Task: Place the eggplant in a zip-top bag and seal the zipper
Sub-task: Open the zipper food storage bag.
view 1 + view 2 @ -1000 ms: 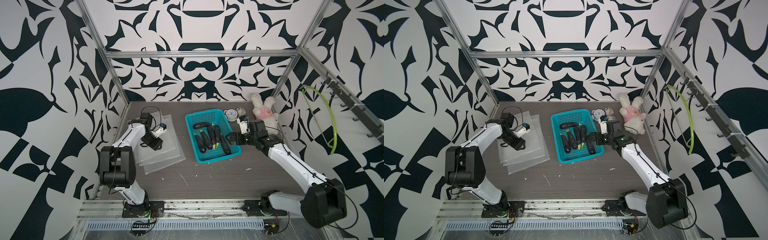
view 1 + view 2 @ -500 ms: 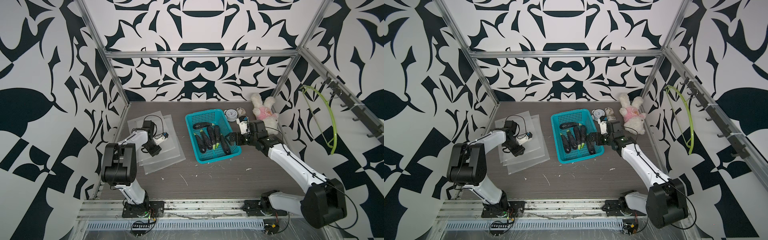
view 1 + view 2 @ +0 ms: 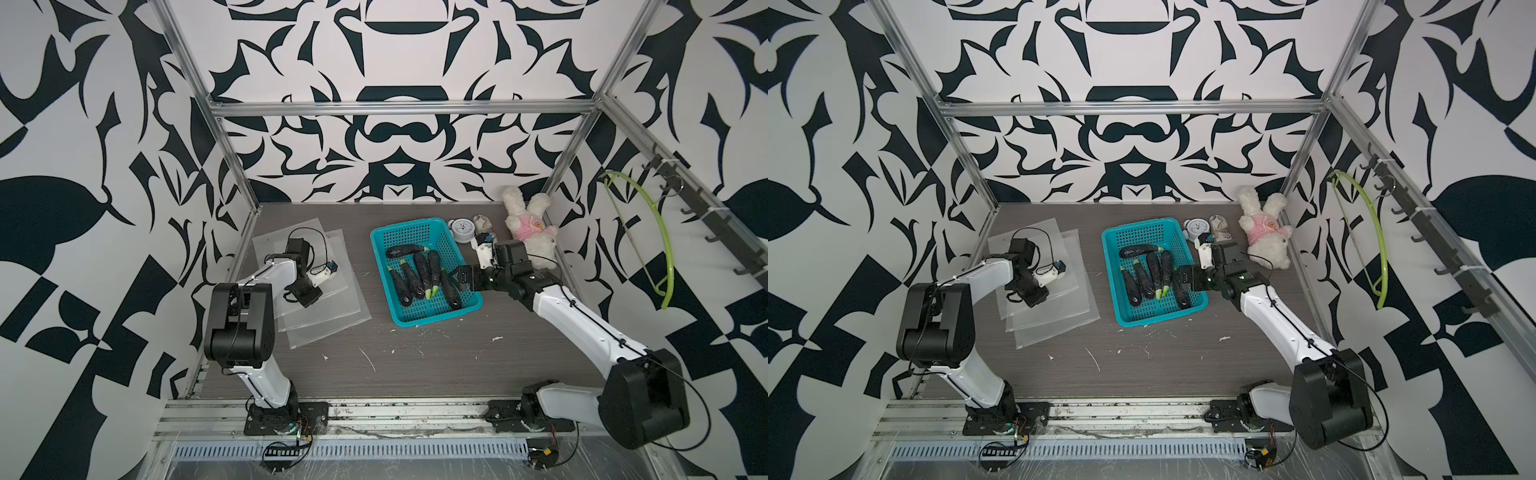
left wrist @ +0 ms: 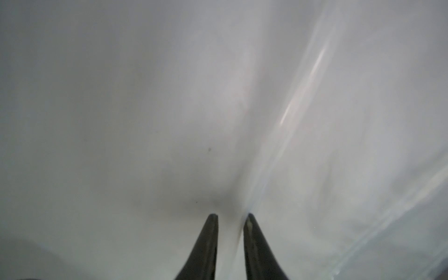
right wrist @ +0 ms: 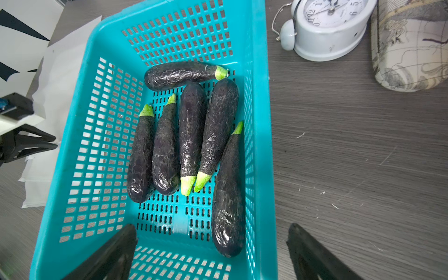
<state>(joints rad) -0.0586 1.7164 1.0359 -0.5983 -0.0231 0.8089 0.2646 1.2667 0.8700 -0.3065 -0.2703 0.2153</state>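
On the left of the surface [image 3: 457, 365], our left fingers [image 4: 252, 232] stand nearly together. Their tips press into the top zip-top bag [image 3: 332, 316] of a loose stack, with a pucker of film drawn between them; we judge this a pinch on the bag. Lift slowly and confirm that only the upper layer rises, so the mouth opens. Our right fingers [image 5: 114, 254] are spread wide and empty over the right wall of the teal basket [image 5: 257, 145], which holds six eggplants. The nearest eggplant [image 5: 228, 206] lies against that wall, and the wall sits between the fingers. Shift inward until both clear it, then close across mid-body. A neighbouring stem touches this eggplant. The alarm clock [image 5: 332, 29] and plush rabbit [image 3: 528, 232] stand beyond the basket.
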